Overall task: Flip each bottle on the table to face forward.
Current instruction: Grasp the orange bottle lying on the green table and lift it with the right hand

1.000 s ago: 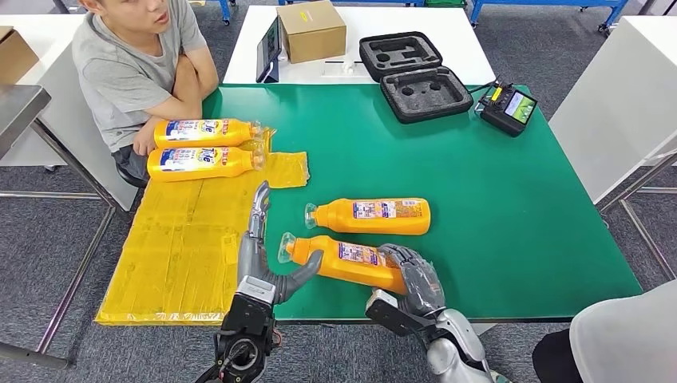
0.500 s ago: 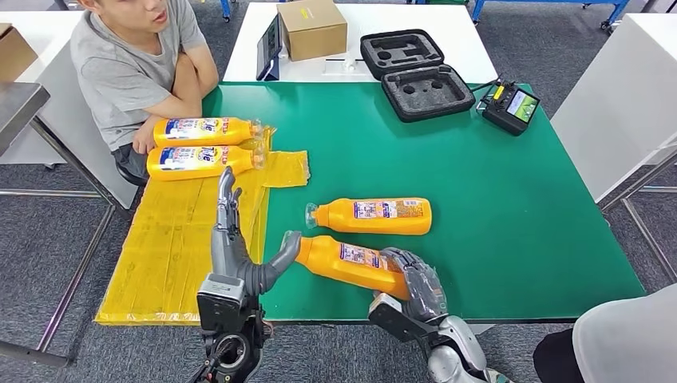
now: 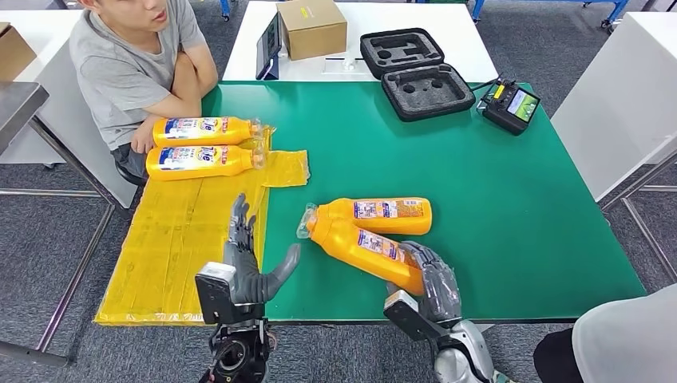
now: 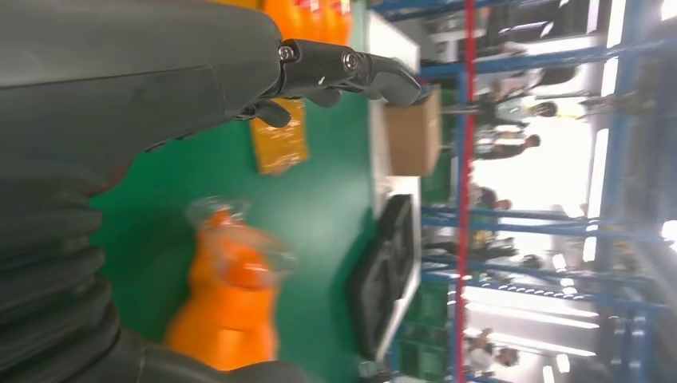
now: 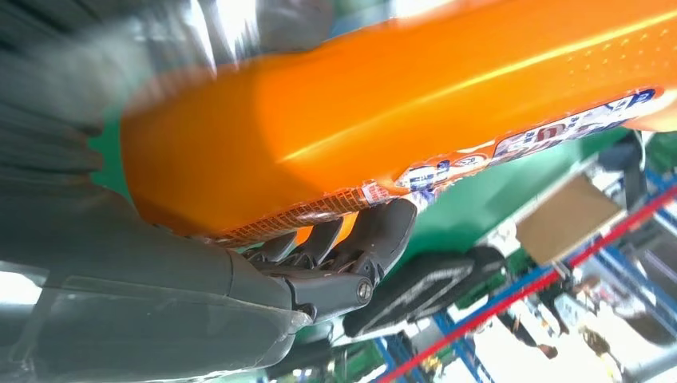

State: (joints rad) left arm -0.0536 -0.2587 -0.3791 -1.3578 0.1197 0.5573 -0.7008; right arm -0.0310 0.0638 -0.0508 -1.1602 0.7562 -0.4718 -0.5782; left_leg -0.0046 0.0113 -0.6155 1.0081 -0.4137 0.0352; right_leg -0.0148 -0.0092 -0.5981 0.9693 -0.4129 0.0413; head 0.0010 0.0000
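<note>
One bottle [image 3: 366,245] is being gripped at its base by the right hand [image 3: 429,281], mid-flip, needing a roll label-forward, while the left hand [image 3: 249,263] is hovering spread and empty.

This looks like a robotics lab or test area inside a larger industrial hall. A green-covered worktop [image 3: 495,199] stands on grey carpet tiles [image 3: 48,239], with white tables [image 3: 447,40] butted against its far edge. Near the far right corner lie an open foam-lined equipment case [image 3: 415,76] and a handheld controller with a screen [image 3: 511,106]. The left wrist view shows blue metal racking [image 4: 559,215] with people standing among it.
</note>
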